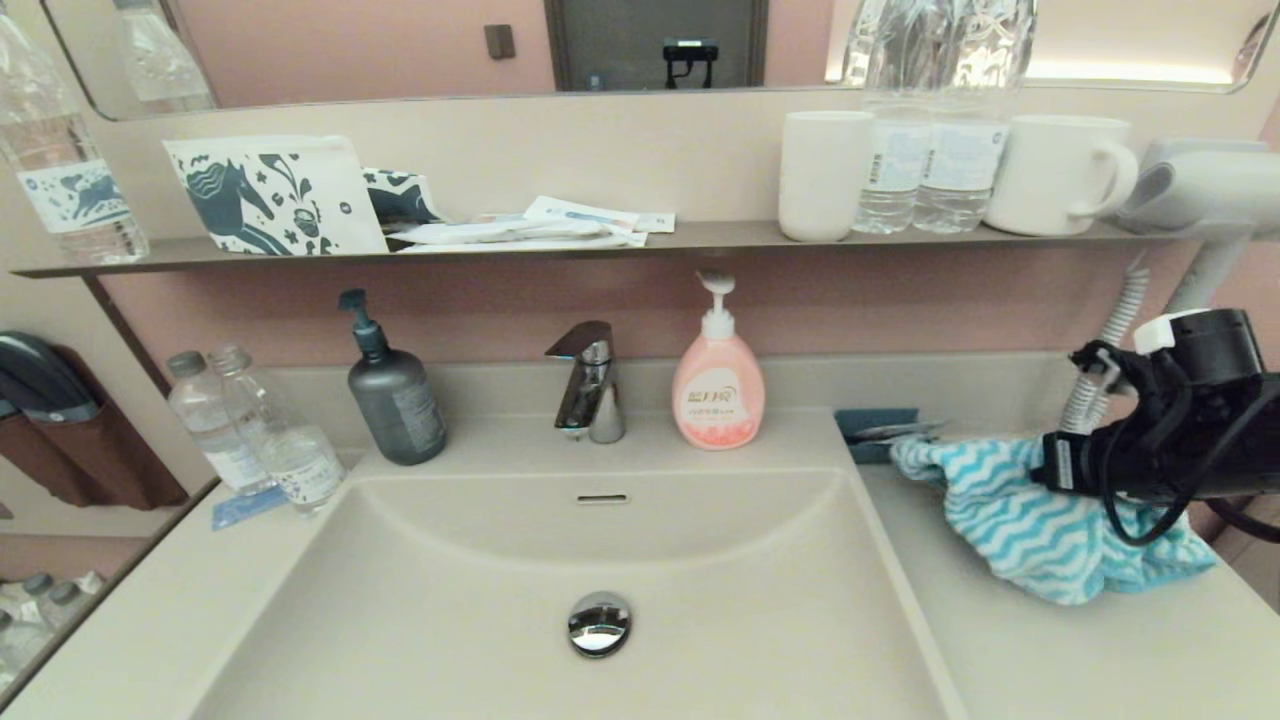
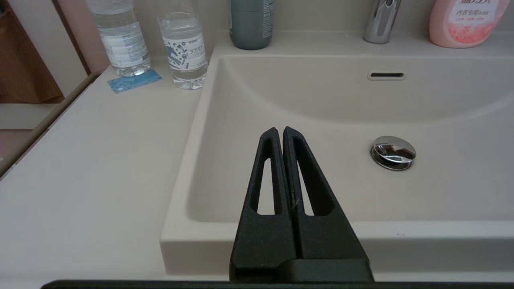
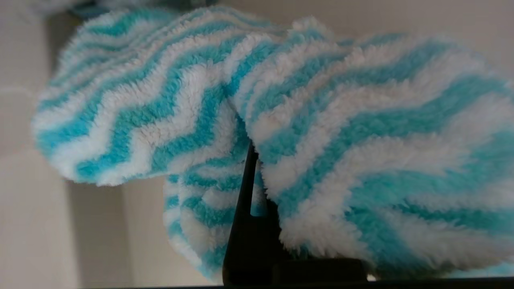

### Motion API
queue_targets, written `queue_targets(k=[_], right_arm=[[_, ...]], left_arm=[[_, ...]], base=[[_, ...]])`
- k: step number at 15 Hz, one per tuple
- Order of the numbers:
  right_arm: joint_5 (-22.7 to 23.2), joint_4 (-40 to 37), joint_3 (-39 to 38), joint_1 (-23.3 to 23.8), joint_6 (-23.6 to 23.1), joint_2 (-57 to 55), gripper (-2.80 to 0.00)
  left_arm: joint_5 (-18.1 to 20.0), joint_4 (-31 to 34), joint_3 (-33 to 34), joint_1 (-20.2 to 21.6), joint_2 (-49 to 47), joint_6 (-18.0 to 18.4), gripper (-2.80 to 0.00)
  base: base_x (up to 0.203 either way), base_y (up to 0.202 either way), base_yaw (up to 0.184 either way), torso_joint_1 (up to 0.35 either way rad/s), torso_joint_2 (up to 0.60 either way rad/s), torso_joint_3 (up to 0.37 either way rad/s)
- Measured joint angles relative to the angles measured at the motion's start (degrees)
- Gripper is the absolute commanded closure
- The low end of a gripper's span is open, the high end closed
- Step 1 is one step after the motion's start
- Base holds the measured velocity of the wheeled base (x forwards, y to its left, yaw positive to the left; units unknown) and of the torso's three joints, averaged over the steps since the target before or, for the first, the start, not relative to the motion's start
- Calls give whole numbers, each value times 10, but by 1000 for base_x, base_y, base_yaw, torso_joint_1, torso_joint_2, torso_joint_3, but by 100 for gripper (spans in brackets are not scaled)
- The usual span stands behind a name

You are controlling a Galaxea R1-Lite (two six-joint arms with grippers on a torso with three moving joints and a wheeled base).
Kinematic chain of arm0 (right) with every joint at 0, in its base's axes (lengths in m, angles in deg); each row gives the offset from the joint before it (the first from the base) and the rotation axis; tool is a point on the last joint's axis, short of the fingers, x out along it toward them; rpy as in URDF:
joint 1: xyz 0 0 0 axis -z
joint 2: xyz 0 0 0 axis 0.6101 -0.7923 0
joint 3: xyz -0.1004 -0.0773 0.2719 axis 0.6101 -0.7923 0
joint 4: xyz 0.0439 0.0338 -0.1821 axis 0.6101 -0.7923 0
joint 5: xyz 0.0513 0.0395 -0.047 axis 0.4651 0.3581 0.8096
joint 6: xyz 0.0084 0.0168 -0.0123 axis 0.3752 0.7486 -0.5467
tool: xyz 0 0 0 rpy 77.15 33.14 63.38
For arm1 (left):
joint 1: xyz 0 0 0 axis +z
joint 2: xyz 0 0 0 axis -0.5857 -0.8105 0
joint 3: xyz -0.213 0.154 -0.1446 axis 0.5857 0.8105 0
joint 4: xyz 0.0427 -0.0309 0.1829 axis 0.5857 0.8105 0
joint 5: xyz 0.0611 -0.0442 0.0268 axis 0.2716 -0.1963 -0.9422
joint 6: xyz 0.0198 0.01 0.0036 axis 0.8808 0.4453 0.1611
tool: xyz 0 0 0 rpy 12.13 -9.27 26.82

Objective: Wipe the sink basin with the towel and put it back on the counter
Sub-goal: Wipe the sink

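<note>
While the towel is hanging bunched over the table to the right of the sink basin, I am carrying it with my right gripper. In my right wrist view one dark finger is showing between two fluffy lobes, and the pile is hiding the rest, so I am judging that I am grasping the cloth without being sure how firmly. My left gripper is hanging over the near rim of the basin with its fingers clenched on nothing.

I am reading this as the putting-back step, with the basin looking dry and the towel hanging from my right gripper. The next move is calling for a sweep toward the front and down onto the table to the right of the basin.

The pink soap bottle and the faucet are standing along the back rim, so the room is lying toward the front and middle of the basin, around the drain plug. A blue holder is sitting just behind the towel, near enough to snag a trailing corner.
</note>
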Motion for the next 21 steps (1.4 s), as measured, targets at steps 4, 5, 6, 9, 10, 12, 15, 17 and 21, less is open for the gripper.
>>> queue_targets(k=[4, 5, 6, 9, 10, 12, 15, 17, 21], right_arm=[[10, 13, -46, -24, -14, -7, 0], [8, 12, -59, -43, -15, -4, 0], [5, 12, -74, -67, -15, -1, 0], [-36, 11, -115, -167, 1, -1, 0], [-56, 10, -123, -196, 12, -5, 0], [-83, -13, -136, -238, 32, -18, 0], [-102, -36, -152, -242, 31, -35, 0], [-130, -32, -167, -234, 26, -48, 0], [-153, -36, -217, -220, -6, -36, 0]], left_arm=[[0, 0, 0, 0, 0, 0, 0], [0, 0, 0, 0, 0, 0, 0], [0, 0, 0, 0, 0, 0, 0], [0, 0, 0, 0, 0, 0, 0], [0, 0, 0, 0, 0, 0, 0], [0, 0, 0, 0, 0, 0, 0], [0, 0, 0, 0, 0, 0, 0], [0, 0, 0, 0, 0, 0, 0], [0, 0, 0, 0, 0, 0, 0]], base=[[0, 0, 0, 0, 0, 0], [0, 0, 0, 0, 0, 0], [0, 0, 0, 0, 0, 0], [0, 0, 0, 0, 0, 0], [0, 0, 0, 0, 0, 0], [0, 0, 0, 0, 0, 0], [0, 0, 0, 0, 0, 0], [0, 0, 0, 0, 0, 0], [0, 0, 0, 0, 0, 0]])
